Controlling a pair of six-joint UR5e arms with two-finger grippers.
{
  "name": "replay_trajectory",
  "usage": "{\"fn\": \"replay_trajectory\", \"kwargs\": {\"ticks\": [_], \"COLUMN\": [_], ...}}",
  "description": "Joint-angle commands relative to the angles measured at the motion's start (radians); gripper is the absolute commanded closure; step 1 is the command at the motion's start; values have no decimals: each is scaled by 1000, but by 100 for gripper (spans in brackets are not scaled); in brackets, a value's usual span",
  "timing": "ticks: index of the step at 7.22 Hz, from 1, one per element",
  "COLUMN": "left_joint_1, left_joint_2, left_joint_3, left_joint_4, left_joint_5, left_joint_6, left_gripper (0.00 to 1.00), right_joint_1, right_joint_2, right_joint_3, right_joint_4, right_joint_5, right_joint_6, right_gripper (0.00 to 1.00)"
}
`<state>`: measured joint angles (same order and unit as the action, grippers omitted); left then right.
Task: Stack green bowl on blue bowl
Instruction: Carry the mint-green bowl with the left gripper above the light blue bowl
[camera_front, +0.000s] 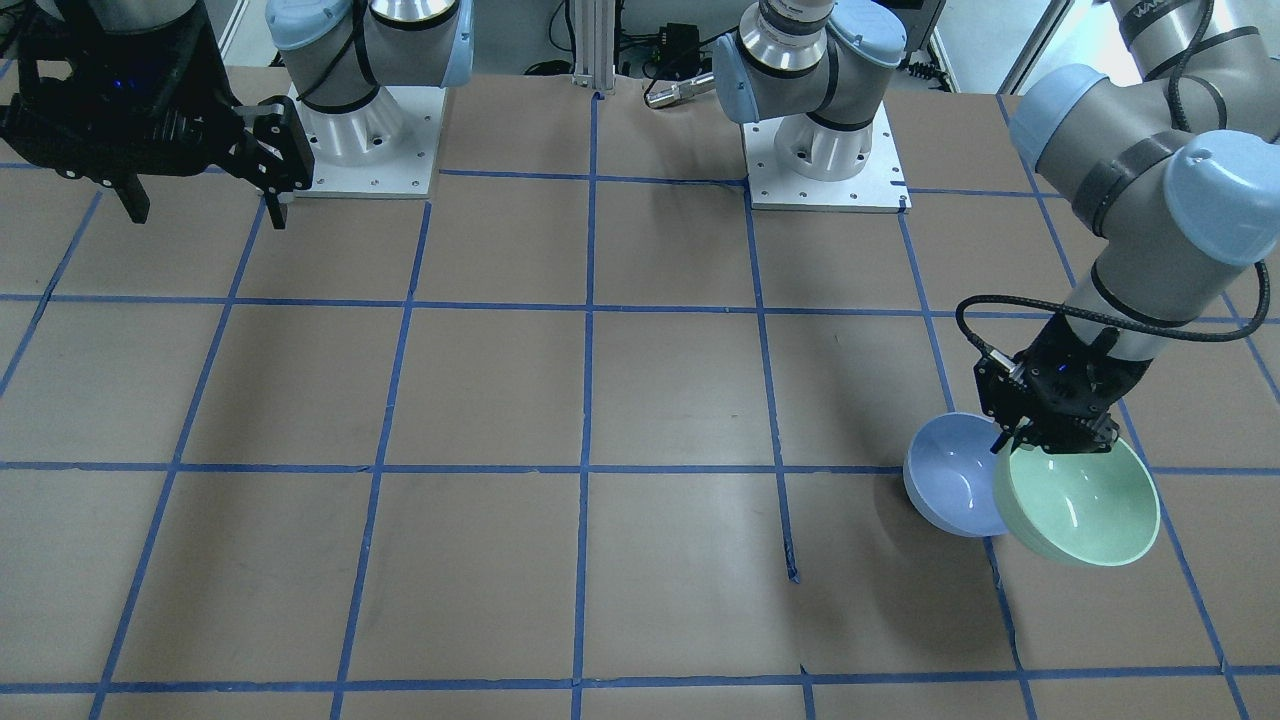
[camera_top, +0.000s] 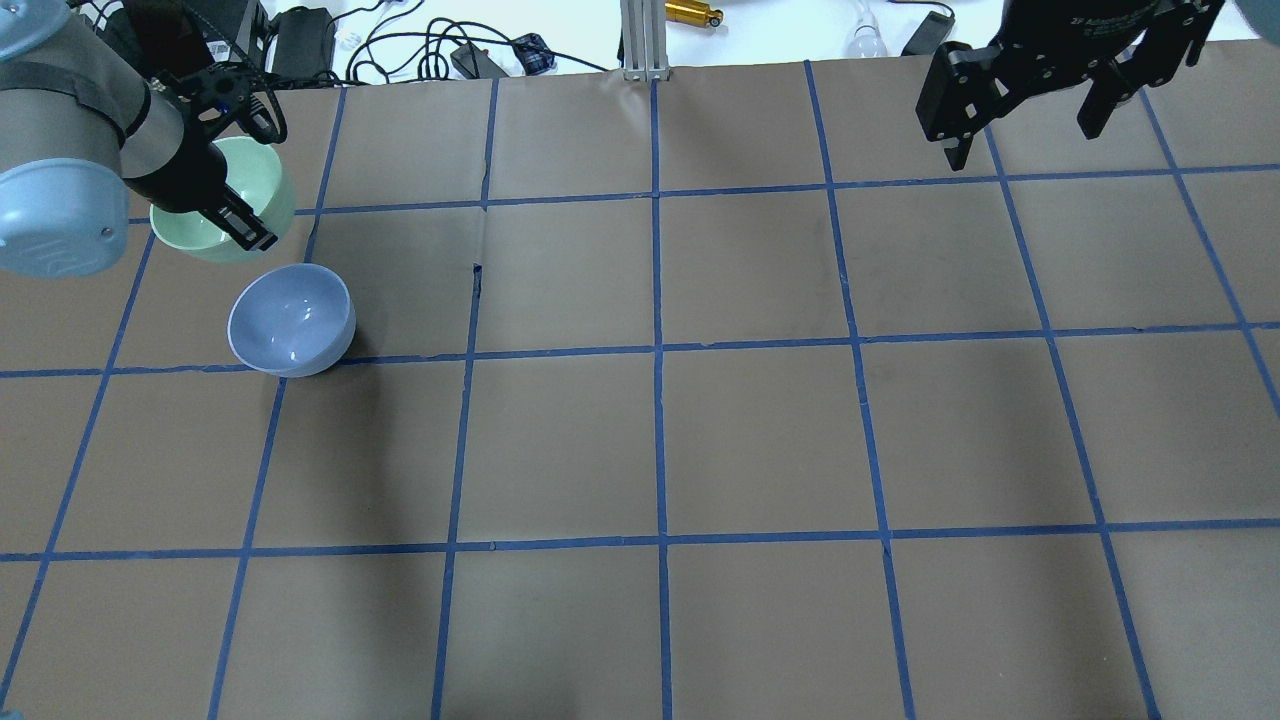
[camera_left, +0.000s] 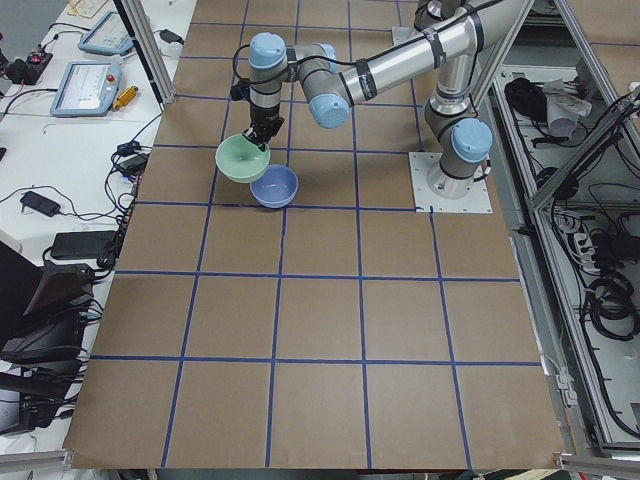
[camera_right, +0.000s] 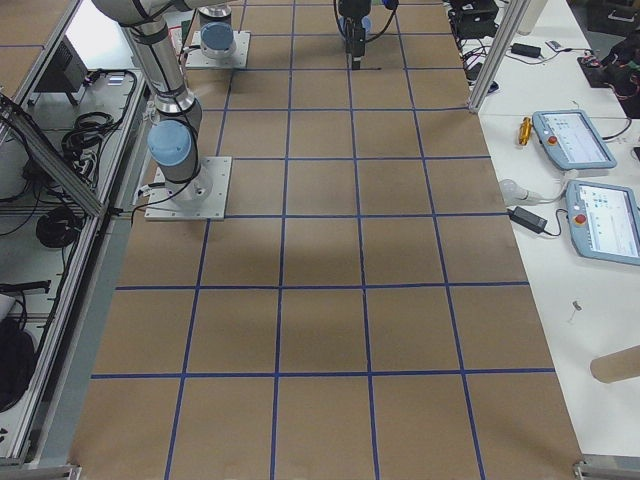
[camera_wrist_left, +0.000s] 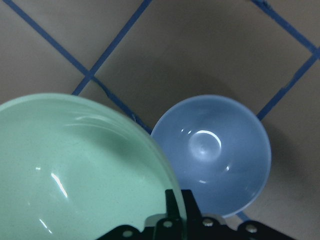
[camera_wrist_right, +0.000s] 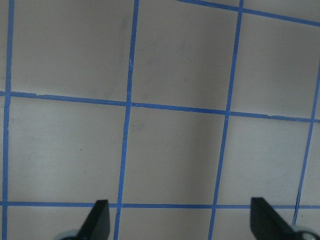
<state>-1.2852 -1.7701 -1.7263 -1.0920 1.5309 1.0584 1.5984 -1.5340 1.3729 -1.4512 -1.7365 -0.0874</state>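
Left fingers (camera_top: 248, 228): clenched on the rim of the green bowl (camera_front: 1085, 505), one finger inside the rim and one outside it.
Green bowl: held tilted by that rim, just beside the blue bowl (camera_top: 292, 318), on the blue bowl's side away from the robot's base and toward the robot's left; in the left wrist view its rim overlapped the blue bowl's edge, but it was not seated in the blue bowl.
Blue bowl: upright on the desk (camera_top: 660, 450), mouth up and nothing in it, next to a crossing of the blue tape (camera_top: 657, 300).
Left arm (camera_front: 1150, 170): reached out over the desk above the blue bowl's corner, wrist pointing down.
Right fingers (camera_wrist_right: 99, 220): released, spread wide with nothing between them, well apart from the blue bowl at the opposite end of the desk, hanging above bare paper.
Desk: covered in brown paper, marked into squares by the tape.
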Motion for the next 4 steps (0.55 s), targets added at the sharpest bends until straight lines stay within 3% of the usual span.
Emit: {"fn": "replay_trajectory", "kwargs": {"ticks": [1, 4], "left_joint_1": [-8, -6], "left_joint_2": [3, 1], "left_joint_3": [-85, -140], "left_joint_4": [18, 37], "left_joint_5": [0, 5], "left_joint_6": [-38, -35], "left_gripper": [100, 100], "right_joint_1": [-2, 0], "right_joint_2": [0, 0], "right_joint_3": [0, 0], "right_joint_4": [0, 0], "right_joint_5": [0, 0], "right_joint_6": [0, 0], "right_gripper": [0, 0]}}
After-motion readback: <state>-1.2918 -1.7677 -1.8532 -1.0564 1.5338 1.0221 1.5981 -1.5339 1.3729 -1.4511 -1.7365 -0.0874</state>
